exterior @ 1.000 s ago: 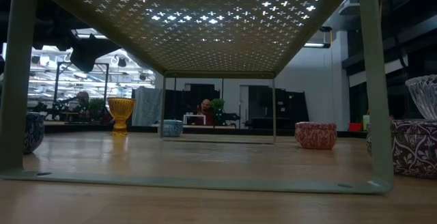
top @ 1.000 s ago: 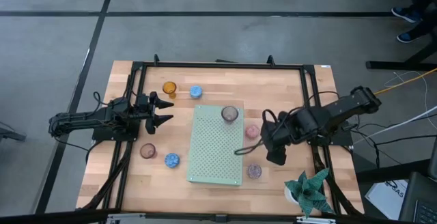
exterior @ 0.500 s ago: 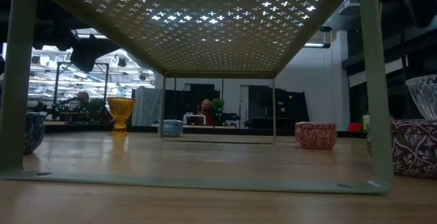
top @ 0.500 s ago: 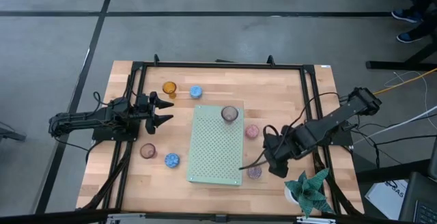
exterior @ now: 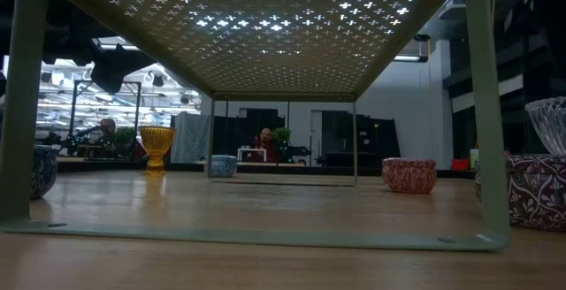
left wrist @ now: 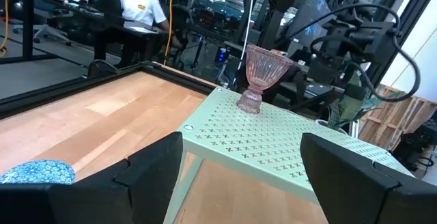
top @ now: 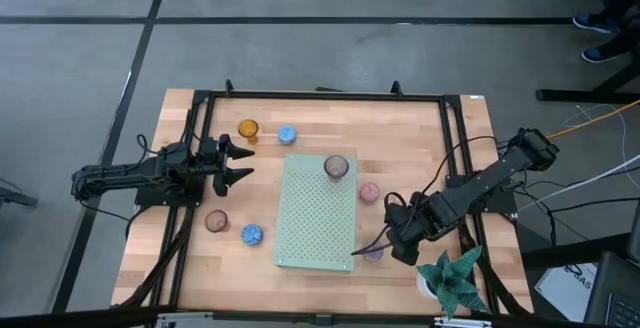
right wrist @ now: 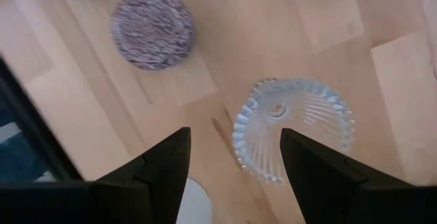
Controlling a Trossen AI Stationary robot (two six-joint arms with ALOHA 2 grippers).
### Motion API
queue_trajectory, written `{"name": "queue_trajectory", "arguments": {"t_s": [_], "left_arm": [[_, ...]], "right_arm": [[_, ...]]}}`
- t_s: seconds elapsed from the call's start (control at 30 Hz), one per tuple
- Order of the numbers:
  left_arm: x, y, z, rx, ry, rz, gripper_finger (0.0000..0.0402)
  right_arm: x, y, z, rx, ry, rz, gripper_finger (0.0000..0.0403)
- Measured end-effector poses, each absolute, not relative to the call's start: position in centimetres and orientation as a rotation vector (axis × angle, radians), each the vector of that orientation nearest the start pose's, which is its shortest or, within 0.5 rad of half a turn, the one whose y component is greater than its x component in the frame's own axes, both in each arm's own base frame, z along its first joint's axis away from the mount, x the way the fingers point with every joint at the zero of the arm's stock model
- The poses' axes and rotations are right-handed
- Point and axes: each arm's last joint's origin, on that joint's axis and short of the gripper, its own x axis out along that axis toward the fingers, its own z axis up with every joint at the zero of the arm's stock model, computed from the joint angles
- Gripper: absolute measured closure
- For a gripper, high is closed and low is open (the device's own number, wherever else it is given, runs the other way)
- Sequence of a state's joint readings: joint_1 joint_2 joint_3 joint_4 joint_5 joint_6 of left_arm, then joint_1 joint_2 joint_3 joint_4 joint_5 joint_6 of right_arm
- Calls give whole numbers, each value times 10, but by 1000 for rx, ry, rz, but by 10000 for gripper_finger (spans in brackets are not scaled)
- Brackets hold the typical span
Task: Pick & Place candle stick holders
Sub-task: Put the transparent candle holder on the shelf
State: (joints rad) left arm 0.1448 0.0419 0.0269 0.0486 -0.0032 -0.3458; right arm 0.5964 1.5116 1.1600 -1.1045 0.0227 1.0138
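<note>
- Right gripper [top: 405, 240] sits lower right of the high view, just right of the pale green perforated rectangular board [top: 316, 213], pointing down at the table.
- Its fingers [right wrist: 160, 166] stand apart with nothing between them.
- Right wrist view: the clear ribbed round glass cup [right wrist: 293, 128] lies on the wood ahead of the open fingers, right of the gap's centre. The mauve patterned round tin is farther out, off to one side.
- Round cup, so no long axis to line up; my read is a drop onto the clear one.
- Left gripper [top: 238, 160] waits at left centre of the high view, fingers apart, empty, well away from that cup. Right arm is clearly the nearer.
- One pinkish glass stemmed cup [left wrist: 262, 77] already stands on the board.
</note>
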Motion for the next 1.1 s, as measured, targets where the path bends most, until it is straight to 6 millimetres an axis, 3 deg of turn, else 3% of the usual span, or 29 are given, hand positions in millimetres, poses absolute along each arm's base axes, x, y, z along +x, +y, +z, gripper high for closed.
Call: {"name": "queue_trajectory", "arguments": {"t_s": [0.4, 0.6, 1.1], "left_arm": [[98, 14, 174, -343, -58, 140, 107], [98, 14, 174, -343, -58, 141, 107], [98, 14, 174, -343, -58, 140, 107]], "right_arm": [[218, 150, 222, 394, 1459, -243, 172], [216, 151, 221, 396, 1474, -232, 179], [223, 155, 208, 356, 1501, -229, 313]]}}
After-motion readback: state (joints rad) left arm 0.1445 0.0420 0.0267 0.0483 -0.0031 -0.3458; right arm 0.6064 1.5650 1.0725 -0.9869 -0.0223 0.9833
